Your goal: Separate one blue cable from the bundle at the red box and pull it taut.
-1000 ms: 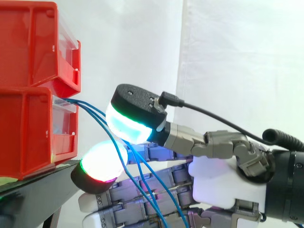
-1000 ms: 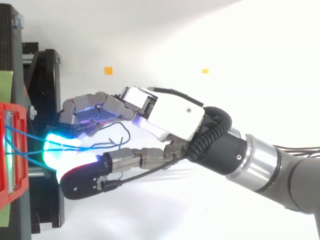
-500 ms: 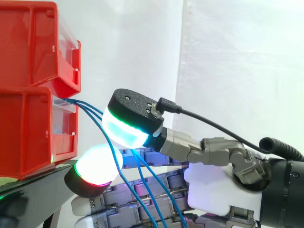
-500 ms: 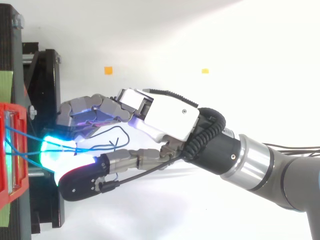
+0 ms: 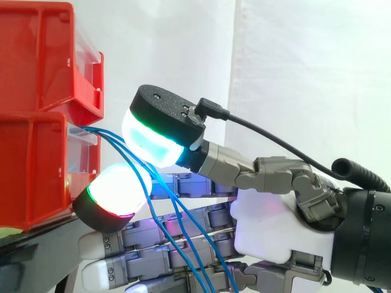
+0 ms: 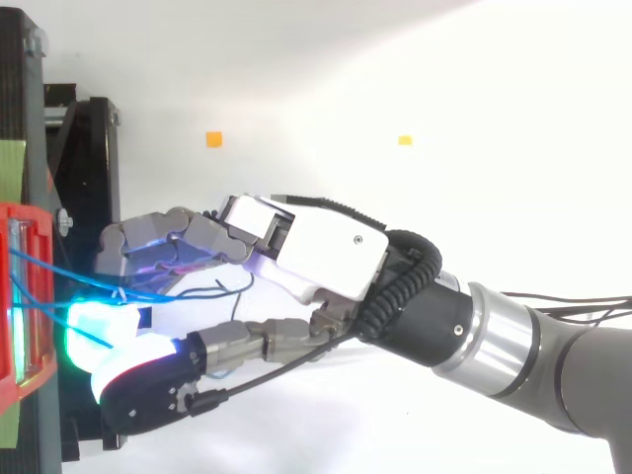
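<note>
Several thin blue cables (image 5: pixel 142 184) leave the lower red bin (image 5: pixel 36 171) at its front lip and slope down to the right. They run through the gap between the hand's (image 5: pixel 275 226) thumb pad (image 5: pixel 153 137), glowing cyan and green, and a white-red fingertip (image 5: pixel 113 194) below it. The fingers lie nearly straight under the cables, and the thumb reaches over them. The two pads stand a little apart. In the top view the cables (image 6: pixel 39 272) cross from the red bin (image 6: pixel 15 296) onto the hand (image 6: pixel 316 252), and a loose loop lies over the palm.
A second red bin (image 5: pixel 36 55) sits on top of the lower one. Both rest on a black stand (image 6: pixel 84 148). A white curtain hangs behind. Two small orange markers (image 6: pixel 213 139) lie on the white floor beyond the hand.
The hand has moved left toward the red bin and a little upward. The thumb pad and the lower fingertip now sit closer to the bin's front, with the cables still between them.
</note>
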You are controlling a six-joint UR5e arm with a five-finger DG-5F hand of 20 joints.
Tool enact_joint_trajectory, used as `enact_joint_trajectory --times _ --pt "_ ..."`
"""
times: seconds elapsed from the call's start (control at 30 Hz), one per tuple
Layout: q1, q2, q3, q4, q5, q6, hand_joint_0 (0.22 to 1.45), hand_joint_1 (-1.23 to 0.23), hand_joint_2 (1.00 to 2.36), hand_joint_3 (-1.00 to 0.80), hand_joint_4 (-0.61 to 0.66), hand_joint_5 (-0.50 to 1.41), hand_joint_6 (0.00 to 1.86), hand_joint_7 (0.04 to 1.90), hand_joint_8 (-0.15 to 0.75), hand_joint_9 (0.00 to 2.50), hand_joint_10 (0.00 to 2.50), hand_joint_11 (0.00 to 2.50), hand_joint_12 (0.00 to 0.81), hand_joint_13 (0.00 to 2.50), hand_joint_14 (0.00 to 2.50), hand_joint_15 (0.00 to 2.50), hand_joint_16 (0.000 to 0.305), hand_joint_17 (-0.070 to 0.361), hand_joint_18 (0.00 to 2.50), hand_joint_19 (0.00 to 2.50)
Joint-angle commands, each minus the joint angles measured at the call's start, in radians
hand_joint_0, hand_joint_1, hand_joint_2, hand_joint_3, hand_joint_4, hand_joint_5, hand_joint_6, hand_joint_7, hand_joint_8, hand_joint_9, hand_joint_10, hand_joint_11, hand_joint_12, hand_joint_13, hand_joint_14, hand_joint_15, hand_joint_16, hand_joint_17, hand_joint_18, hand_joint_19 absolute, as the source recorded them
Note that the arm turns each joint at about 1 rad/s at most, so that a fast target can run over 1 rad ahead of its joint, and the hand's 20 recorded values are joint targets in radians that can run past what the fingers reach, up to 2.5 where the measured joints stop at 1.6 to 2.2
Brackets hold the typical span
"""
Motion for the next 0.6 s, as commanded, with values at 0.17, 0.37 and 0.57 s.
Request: enact_joint_trajectory --times 0.17,0.37,0.57 --pt "0.009 0.000 0.013 -0.014 0.004 -0.002 0.61 -0.78 1.00 -0.50 0.19 -0.20 0.74 1.14 0.323 0.62 0.02 0.60 0.426 0.76 0.02 0.55 0.056 0.126 0.70 0.68" --pt "0.005 0.000 0.012 -0.016 -0.001 0.001 0.64 -0.71 1.02 -0.30 0.17 -0.21 0.79 1.12 0.326 0.69 0.02 0.63 0.423 0.79 0.02 0.55 0.055 0.124 0.72 0.68" --pt "-0.007 0.000 0.013 -0.031 -0.035 0.003 0.62 -0.66 1.02 -0.20 0.17 -0.21 0.83 1.11 0.329 0.73 0.02 0.67 0.426 0.80 0.02 0.56 0.055 0.125 0.71 0.69"
